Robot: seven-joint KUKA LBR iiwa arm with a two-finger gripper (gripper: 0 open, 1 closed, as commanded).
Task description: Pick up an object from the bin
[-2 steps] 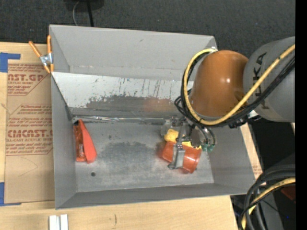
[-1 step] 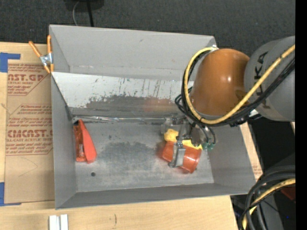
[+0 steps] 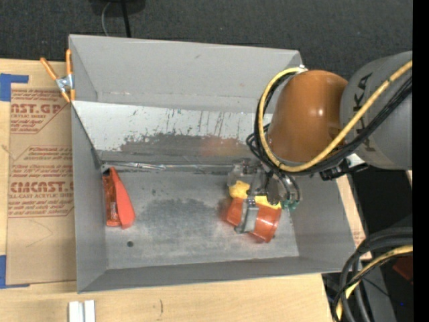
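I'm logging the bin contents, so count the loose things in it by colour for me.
Orange-red: 2, the long wedge at the left wall and the chunky block at right.
Yellow: 1, the small lump beside that block.
Total: 3.

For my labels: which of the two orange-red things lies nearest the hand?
The chunky orange-red thing on the right, directly at the hand. The long narrow orange-red thing lies far off, by the left wall of the bin.

- Grey metal bin (image 3: 167, 213), floor scuffed.
- Long orange-red wedge (image 3: 117, 200) lies against its left wall.
- Red-orange lump (image 3: 263, 225) with a grey band lies right of centre, a yellow piece (image 3: 238, 190) just beside it.
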